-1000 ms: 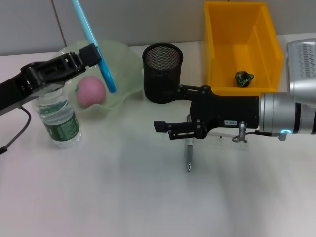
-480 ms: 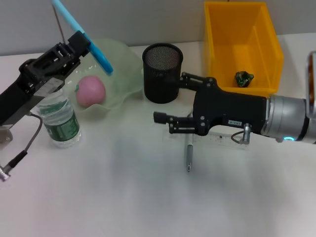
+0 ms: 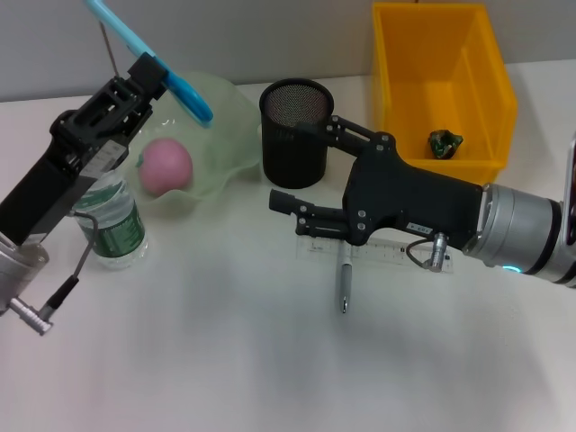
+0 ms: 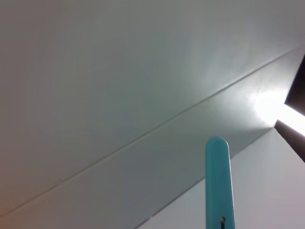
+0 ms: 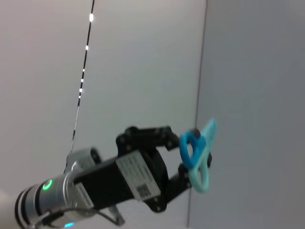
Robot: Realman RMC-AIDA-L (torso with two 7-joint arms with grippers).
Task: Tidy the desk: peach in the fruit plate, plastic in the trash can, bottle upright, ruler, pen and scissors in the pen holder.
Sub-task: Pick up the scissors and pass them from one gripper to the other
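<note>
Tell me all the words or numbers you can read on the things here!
None can be read.
Bottle green label: print too blurred.
Ruler marks: too small.
Right gripper white sticker: too small.
Left gripper white sticker, right wrist view: too blurred.

Left hand (image 3: 153, 76) has turned, tilting the blue scissors (image 3: 148, 47) flatter, toward the pen holder (image 3: 296, 132). Right hand (image 3: 306, 166) has lifted and angled toward the holder, fingers spread.
</note>
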